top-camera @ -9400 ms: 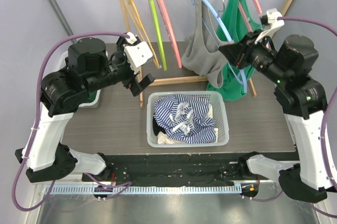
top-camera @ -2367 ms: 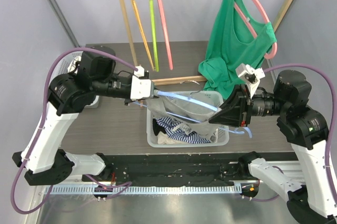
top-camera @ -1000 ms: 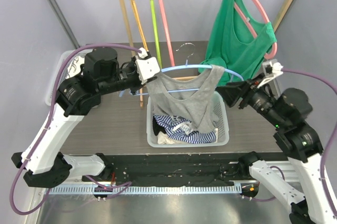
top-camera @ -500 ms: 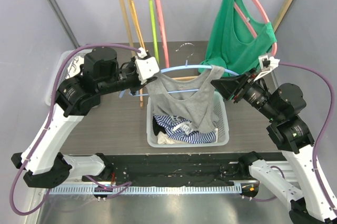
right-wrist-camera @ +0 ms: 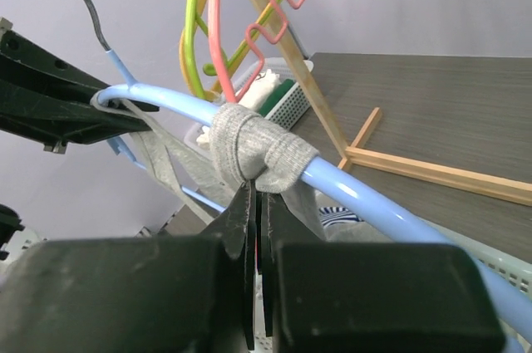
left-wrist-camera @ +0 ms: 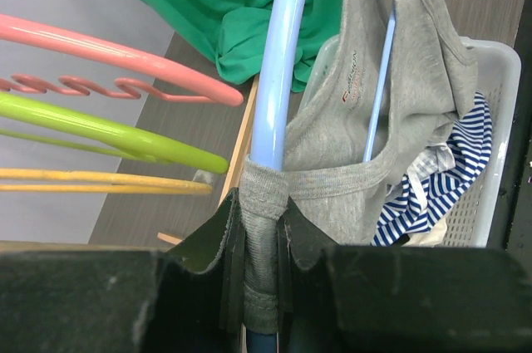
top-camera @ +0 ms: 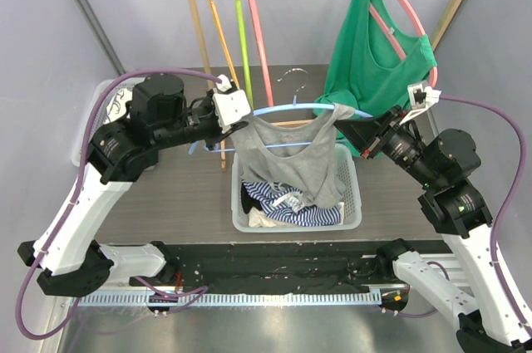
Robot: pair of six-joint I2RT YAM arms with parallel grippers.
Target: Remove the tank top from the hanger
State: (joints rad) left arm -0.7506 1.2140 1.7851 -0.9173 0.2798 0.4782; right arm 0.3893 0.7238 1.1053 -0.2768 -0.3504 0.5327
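Note:
The grey tank top hangs on a light blue hanger, held in the air above the basket. My left gripper is shut on the hanger's left end, with the grey strap wrapped round the blue bar between its jaws. At the hanger's right shoulder, my right gripper is shut, its tips pinching the bunched strap just under the blue bar. The hanger's metal hook sticks up free.
A white basket with striped clothes sits under the tank top. Behind stands a wooden rack with a green top on a pink hanger, and bare yellow, green and pink hangers. A white bin is at the left.
My right gripper has moved in to the hanger's right shoulder and closed on the strap. The left gripper has moved down and closed on the hanger, which is now above the basket.

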